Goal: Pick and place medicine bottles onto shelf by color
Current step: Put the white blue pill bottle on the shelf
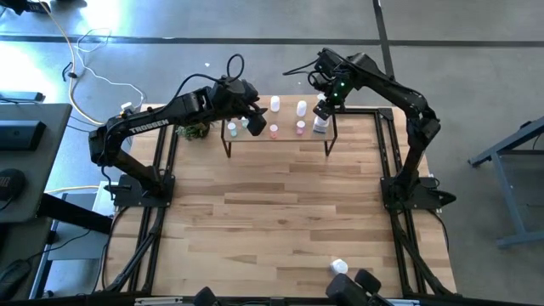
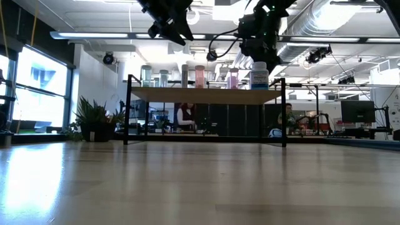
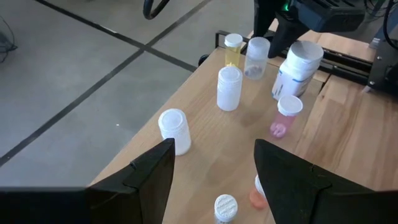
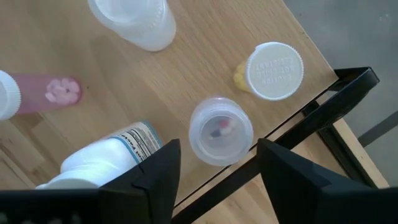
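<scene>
Counter: large pale-wood plank counter (image 1: 280, 221) is carrying the shelf at its far edge; most of its surface is lying bare.
Shelf: small light-wood board on thin black legs (image 1: 285, 134) is holding the medicine bottles upright in loose rows, pink ones apparently near each other.
Left hand: left hand (image 3: 214, 168) is hovering spread above the shelf's left end, pinching nothing, probably waiting.
Right hand: right hand (image 4: 217, 163) is standing spread over the shelf's right end, directly above a clear-lidded bottle (image 4: 221, 130); it looks freshly let go.
Bottles: white labelled bottle (image 4: 106, 158) is sitting beside it; yellow-filled white-capped bottle (image 4: 270, 70) is standing at the corner; pink-pill bottle (image 4: 43, 92) further along.
</scene>
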You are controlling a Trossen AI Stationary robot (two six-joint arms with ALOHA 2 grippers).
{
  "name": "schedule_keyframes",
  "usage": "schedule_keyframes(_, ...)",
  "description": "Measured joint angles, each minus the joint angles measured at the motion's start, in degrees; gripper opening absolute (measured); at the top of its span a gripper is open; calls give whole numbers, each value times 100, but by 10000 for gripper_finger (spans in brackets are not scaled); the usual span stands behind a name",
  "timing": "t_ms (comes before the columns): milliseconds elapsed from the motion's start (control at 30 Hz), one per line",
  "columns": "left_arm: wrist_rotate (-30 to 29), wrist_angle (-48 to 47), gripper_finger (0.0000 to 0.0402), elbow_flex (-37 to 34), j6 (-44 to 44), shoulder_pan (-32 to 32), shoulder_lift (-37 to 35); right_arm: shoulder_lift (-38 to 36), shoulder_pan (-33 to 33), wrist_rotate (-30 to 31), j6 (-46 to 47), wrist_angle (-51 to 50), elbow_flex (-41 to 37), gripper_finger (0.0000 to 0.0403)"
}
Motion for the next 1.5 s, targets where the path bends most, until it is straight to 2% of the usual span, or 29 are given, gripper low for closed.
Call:
schedule_keyframes(200, 0, 1, 211, 0, 72, -1, 0, 0, 1, 1, 178, -53, 77, 204)
schedule_keyframes(733, 3, -5, 211, 0, 72, -1, 0, -9, 26, 2, 497, -411, 1187, 204)
schedule_keyframes(900, 399, -150, 211, 0, 72, 0, 0, -46, 39, -1, 616, -695, 1392, 204)
schedule_keyframes(1133, 832, -310, 211, 0, 72, -9, 0, -482, 180, -31, 634, -1036, 1209, 204)
schedule_keyframes(1267, 841, -299, 211, 0, 72, -9, 0, -911, 394, -20, 943, -929, 915, 204)
schedule_keyframes(1500, 862, -299, 211, 0, 140, -99, 1, -1646, 938, 422, 1779, -736, 157, 204)
